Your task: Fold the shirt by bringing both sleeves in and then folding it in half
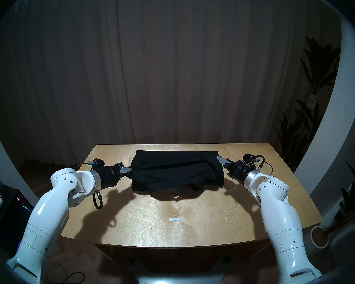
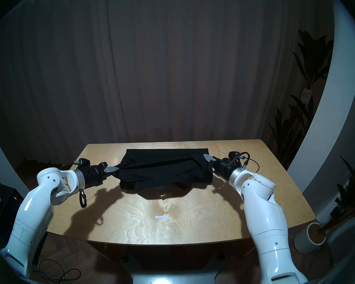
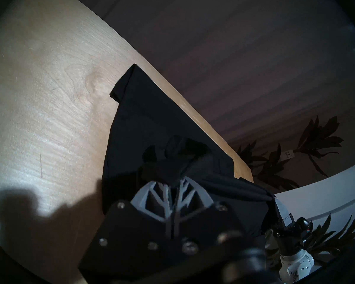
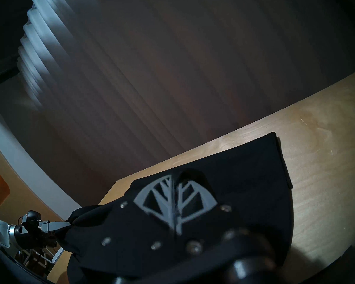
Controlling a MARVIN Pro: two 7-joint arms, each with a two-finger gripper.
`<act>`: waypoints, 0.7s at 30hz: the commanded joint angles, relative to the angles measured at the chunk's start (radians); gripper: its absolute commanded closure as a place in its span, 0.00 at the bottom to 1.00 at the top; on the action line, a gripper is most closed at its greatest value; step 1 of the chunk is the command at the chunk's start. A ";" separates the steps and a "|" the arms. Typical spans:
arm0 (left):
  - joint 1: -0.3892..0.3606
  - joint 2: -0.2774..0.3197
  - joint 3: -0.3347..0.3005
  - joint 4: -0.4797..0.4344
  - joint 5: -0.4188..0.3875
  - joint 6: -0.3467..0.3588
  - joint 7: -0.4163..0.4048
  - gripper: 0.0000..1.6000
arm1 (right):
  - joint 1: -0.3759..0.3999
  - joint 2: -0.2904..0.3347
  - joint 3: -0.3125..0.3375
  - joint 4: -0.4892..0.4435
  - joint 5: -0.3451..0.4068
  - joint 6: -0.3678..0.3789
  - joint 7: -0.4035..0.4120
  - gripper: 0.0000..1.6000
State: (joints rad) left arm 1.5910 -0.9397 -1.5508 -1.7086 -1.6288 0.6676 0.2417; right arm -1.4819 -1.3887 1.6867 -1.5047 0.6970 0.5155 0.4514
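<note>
The black shirt point(image 1: 176, 168) lies across the far half of the wooden table point(image 1: 193, 226). Its far part lies flat and a raised band of fabric is stretched between my two grippers. My left gripper point(image 1: 129, 170) is shut on a bunched corner at the shirt's left end. My right gripper point(image 1: 219, 159) is shut on the shirt's right end. In the left wrist view the closed fingertips of the left gripper point(image 3: 177, 180) pinch black cloth. The right wrist view shows the right gripper point(image 4: 174, 177) doing the same. Loose folds hang down along the near edge. The sleeves cannot be told apart from the body.
A small white strip point(image 1: 175, 219) lies on the near middle of the table. A dark curtain point(image 1: 172, 72) hangs behind the table. Tall plants point(image 1: 316, 93) and a white pot point(image 1: 319, 236) stand to the right, off the table. Cables lie on the floor at lower left.
</note>
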 commanded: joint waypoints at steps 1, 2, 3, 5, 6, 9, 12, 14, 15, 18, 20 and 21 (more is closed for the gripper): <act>-0.112 -0.019 0.000 0.019 0.020 -0.029 0.017 1.00 | 0.095 -0.018 0.007 0.020 -0.003 -0.032 -0.026 1.00; -0.121 -0.024 0.002 0.026 0.022 -0.031 0.020 1.00 | 0.102 -0.019 0.007 0.026 -0.005 -0.034 -0.030 1.00; -0.130 -0.028 0.004 0.032 0.026 -0.035 0.023 1.00 | 0.111 -0.021 0.007 0.035 -0.005 -0.035 -0.034 1.00; -0.149 -0.037 0.009 0.046 0.031 -0.039 0.028 1.00 | 0.124 -0.024 0.006 0.047 -0.009 -0.040 -0.041 1.00; -0.157 -0.041 0.011 0.051 0.035 -0.041 0.031 1.00 | 0.131 -0.026 0.006 0.054 -0.011 -0.042 -0.044 1.00; -0.193 -0.059 0.026 0.079 0.044 -0.046 0.039 1.00 | 0.151 -0.033 0.000 0.072 -0.019 -0.049 -0.054 1.00; -0.212 -0.076 0.039 0.095 0.055 -0.052 0.045 1.00 | 0.171 -0.041 -0.008 0.091 -0.027 -0.054 -0.064 1.00; -0.231 -0.089 0.051 0.112 0.061 -0.054 0.049 1.00 | 0.184 -0.047 -0.014 0.104 -0.032 -0.055 -0.071 1.00; -0.243 -0.095 0.059 0.121 0.067 -0.055 0.052 1.00 | 0.191 -0.050 -0.018 0.112 -0.035 -0.056 -0.075 1.00; -0.266 -0.111 0.075 0.143 0.079 -0.058 0.059 1.00 | 0.209 -0.056 -0.024 0.131 -0.043 -0.057 -0.086 1.00; -0.289 -0.122 0.087 0.166 0.087 -0.060 0.066 1.00 | 0.223 -0.058 -0.028 0.146 -0.049 -0.059 -0.095 1.00; -0.296 -0.125 0.092 0.174 0.093 -0.061 0.069 1.00 | 0.231 -0.058 -0.029 0.154 -0.051 -0.060 -0.099 1.00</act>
State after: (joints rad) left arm 1.3982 -1.0316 -1.4722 -1.5620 -1.5614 0.6240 0.3103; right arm -1.3332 -1.4346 1.6640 -1.3637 0.6529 0.4770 0.3670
